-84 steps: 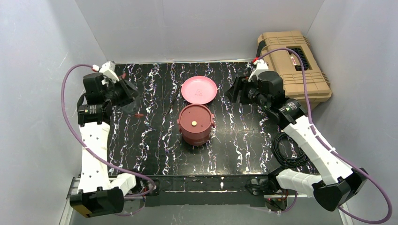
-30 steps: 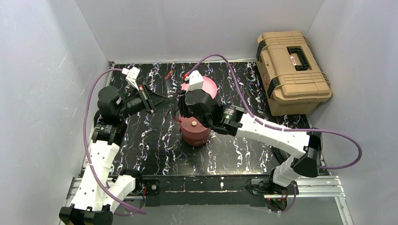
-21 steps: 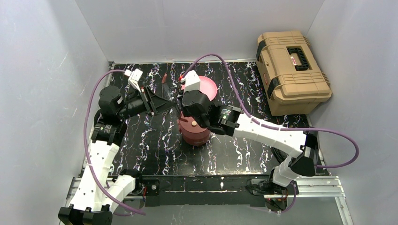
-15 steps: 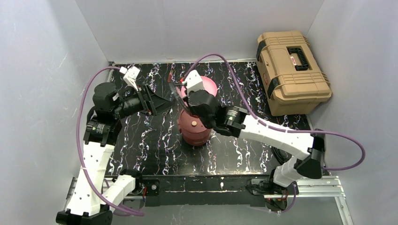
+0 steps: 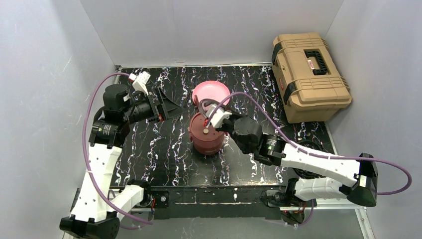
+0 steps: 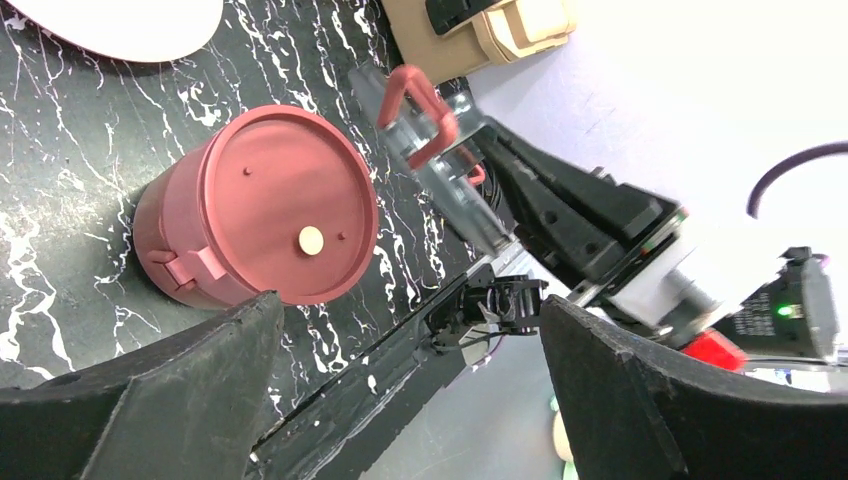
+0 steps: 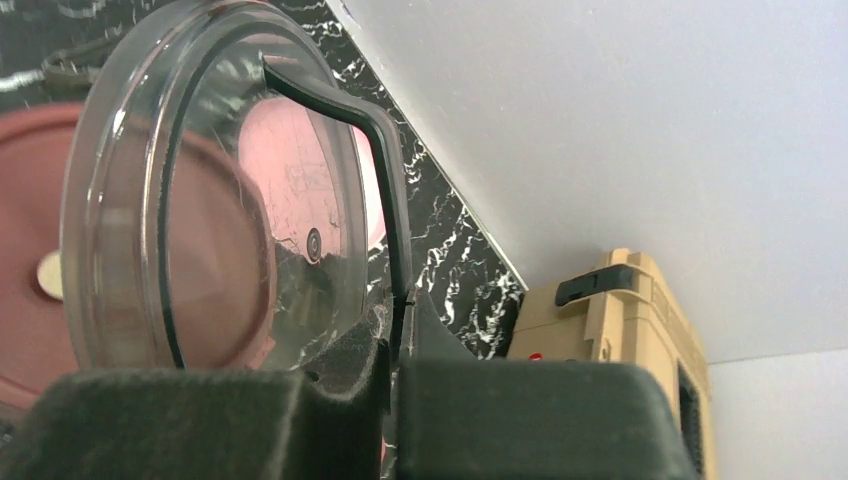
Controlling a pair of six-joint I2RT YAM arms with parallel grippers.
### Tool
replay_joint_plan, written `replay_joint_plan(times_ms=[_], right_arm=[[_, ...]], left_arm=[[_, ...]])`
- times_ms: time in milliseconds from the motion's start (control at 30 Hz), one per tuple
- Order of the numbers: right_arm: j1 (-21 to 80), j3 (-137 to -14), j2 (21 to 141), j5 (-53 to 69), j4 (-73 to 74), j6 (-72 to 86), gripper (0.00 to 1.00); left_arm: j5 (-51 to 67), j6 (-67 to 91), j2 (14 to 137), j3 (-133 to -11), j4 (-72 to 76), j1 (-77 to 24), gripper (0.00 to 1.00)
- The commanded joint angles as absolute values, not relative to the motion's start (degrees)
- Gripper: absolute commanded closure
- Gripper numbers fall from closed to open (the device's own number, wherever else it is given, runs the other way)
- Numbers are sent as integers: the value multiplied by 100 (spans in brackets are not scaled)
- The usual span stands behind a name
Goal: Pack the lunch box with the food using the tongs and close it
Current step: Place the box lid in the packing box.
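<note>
The maroon lunch box (image 5: 205, 134) stands mid-table, a flat disc lid with a pale dot on top of it (image 6: 270, 200). My right gripper (image 5: 212, 110) is shut on the handle (image 7: 385, 160) of a clear round top lid (image 7: 200, 230). That lid (image 6: 430, 140) hangs on edge just above the lunch box's far rim. My left gripper (image 5: 166, 107) hovers to the left of the lunch box, open, nothing between its fingers (image 6: 405, 310). Dark tongs lie on the table left of the pink plate; no food shows in any view.
A pink plate (image 5: 211, 92) lies just beyond the lunch box. A tan toolbox (image 5: 309, 74) sits off the table's back right corner. Grey walls enclose the table on three sides. A coil of cable (image 5: 306, 162) lies at the right edge.
The left gripper moved toward mid-table and opened, letting go of the clear lid. The right gripper shut on its handle and pulled it toward the lunch box as the arm swung nearer.
</note>
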State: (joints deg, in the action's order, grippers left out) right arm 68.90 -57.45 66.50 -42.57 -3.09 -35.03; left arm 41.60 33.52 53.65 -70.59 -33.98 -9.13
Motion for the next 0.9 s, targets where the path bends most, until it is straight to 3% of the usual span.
replay_joint_plan(times_ms=[0,600,867], right_arm=[[6891,-5311,6356,-3991,-1564,-4865,99],[6919,-4452,6686,-3203,-2507,-6177,99],[7061,-3911,7077,-3302,-3888,-6796,99]], left_arm=[[4214,3475,5229,-7035,-3333,-897,2],[3045,3033,5213,-6813,-3927,-896,2],[3081,2918,5255,-6673,-4017,-896,2]])
